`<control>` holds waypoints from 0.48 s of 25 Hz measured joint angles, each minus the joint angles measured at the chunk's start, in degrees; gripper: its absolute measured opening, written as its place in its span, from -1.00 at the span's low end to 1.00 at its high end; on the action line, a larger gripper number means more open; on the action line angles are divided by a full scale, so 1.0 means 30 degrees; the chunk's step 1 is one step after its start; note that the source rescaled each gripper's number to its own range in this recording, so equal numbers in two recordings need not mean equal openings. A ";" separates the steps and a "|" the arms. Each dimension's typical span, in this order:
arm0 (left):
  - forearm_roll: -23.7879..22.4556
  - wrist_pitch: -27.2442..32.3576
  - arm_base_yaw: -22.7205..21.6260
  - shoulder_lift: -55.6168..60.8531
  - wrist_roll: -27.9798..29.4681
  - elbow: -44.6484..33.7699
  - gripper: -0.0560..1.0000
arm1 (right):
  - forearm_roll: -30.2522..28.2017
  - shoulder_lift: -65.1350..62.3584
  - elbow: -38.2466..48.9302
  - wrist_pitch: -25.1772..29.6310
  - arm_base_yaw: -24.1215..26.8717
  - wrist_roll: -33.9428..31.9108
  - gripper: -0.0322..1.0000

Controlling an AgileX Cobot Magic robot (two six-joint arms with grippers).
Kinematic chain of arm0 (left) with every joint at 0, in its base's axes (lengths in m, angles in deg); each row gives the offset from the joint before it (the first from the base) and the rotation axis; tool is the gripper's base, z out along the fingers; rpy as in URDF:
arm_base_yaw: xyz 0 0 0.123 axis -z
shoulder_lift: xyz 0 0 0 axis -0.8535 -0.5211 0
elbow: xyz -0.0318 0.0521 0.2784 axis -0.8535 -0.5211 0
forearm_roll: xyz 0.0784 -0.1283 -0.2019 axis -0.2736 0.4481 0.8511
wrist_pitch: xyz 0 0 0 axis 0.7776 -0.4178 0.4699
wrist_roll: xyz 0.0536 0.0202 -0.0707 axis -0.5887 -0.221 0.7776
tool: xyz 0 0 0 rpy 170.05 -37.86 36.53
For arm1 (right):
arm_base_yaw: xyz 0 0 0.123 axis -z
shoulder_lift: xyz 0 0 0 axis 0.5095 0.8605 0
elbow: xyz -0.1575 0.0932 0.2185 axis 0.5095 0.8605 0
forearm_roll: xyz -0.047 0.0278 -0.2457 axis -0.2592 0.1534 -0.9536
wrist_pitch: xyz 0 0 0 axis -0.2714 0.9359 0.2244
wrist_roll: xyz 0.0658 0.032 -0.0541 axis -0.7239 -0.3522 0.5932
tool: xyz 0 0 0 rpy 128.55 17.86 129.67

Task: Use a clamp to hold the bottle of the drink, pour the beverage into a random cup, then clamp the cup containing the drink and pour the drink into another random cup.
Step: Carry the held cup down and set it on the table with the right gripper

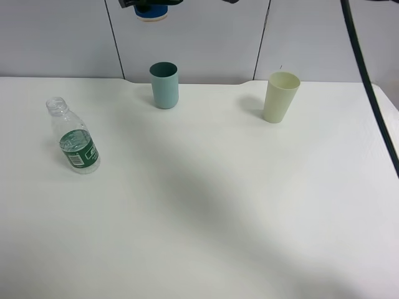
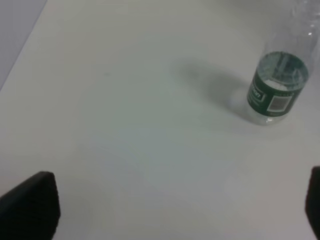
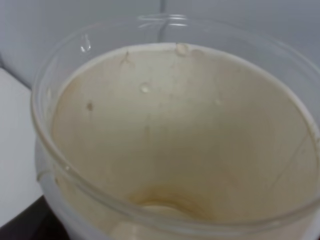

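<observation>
1. Left of the teal tumbler [image 1: 164,85], the bottle [image 1: 73,142] stood upright, alone; the left gripper [image 2: 170,210] gaped wide, empty.
2. Filling the right wrist view, the clear-rimmed cup [image 3: 175,145] sat against the right gripper, fingers shut, presumably holding it.
3. A careless tilt could spill leftover drink beside the tumbler.
</observation>
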 joint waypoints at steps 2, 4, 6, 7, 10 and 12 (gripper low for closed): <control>0.0000 0.0000 0.0000 0.0000 0.0000 0.0000 1.00 | 0.1348 -0.0310 0.1289 -0.1932 -0.0129 0.1350 -0.88; 0.0000 0.0000 0.0000 0.0000 0.0000 0.0000 1.00 | 0.2357 -0.0692 0.2867 -0.3974 -0.0291 0.2552 -0.88; 0.0000 0.0000 0.0000 0.0000 0.0000 0.0000 1.00 | 0.2837 -0.0955 0.4617 -0.6085 -0.0445 0.3330 -0.88; 0.0000 0.0000 0.0000 0.0000 0.0000 0.0000 1.00 | 0.2912 -0.1094 0.5426 -0.7007 -0.0501 0.3514 -0.88; 0.0000 0.0000 0.0000 0.0000 0.0000 0.0000 1.00 | 0.3019 -0.1191 0.7450 -0.8845 -0.0501 0.3606 -0.88; 0.0000 0.0000 0.0000 0.0000 0.0000 0.0000 1.00 | 0.3091 -0.1199 0.8509 -0.9192 -0.0501 0.3629 -0.88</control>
